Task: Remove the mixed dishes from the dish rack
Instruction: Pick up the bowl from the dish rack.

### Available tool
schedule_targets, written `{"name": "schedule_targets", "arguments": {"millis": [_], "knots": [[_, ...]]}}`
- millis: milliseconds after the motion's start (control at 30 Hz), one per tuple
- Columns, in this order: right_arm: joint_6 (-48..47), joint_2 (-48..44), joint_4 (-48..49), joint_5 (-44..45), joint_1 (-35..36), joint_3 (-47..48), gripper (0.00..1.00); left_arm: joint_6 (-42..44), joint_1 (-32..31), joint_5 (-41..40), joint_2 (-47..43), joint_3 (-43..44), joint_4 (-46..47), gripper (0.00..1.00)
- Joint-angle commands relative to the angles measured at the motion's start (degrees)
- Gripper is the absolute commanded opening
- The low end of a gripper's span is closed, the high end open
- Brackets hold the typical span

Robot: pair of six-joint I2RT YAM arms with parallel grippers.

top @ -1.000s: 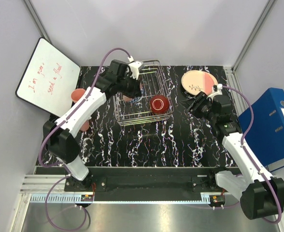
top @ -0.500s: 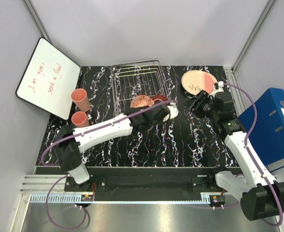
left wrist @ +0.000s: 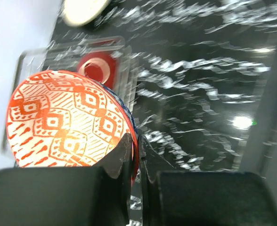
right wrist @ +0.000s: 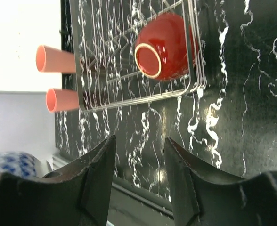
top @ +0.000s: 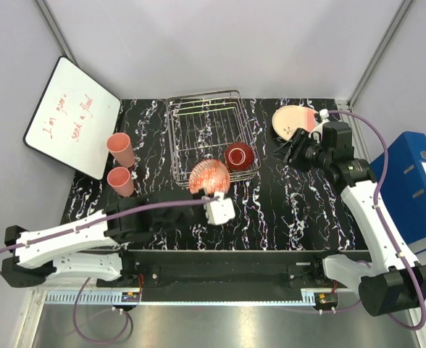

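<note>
Left gripper (left wrist: 134,147) holds the patterned bowl (left wrist: 68,122).
Its jaws pinch the rim; right gripper (right wrist: 138,174) jaws stand apart, empty, red bowl (right wrist: 171,44) beyond them.

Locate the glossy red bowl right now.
Top view: the glossy red bowl sits inside the silver wire dish rack, in its near right corner, just right of the orange-patterned bowl that the left gripper holds.

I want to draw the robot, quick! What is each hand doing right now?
The left gripper is closed on the rim of the patterned bowl.
The right gripper is open, holding nothing.
</note>
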Motion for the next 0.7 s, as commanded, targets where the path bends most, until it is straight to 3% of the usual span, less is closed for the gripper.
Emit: {"name": "schedule_targets", "arguments": {"millis": [0,400,667], "knots": [[-7.1,0.6,-8.3,-6.0,0.4,4.3,0.53,-0.3,-4.8,10.0,-2.0,-3.9,3.4,0.00],[-9.1,-2.6,-15.5,-11.0,3.4,7.3,0.53,4.2,-4.9,14.0,3.0,-7.2,5.3,0.00],[-7.6,-3.4,-17.7,-5.6,10.8,5.9,0.53,6.7,-3.1,13.4,9.4,-7.3,9.3,0.00]]}}
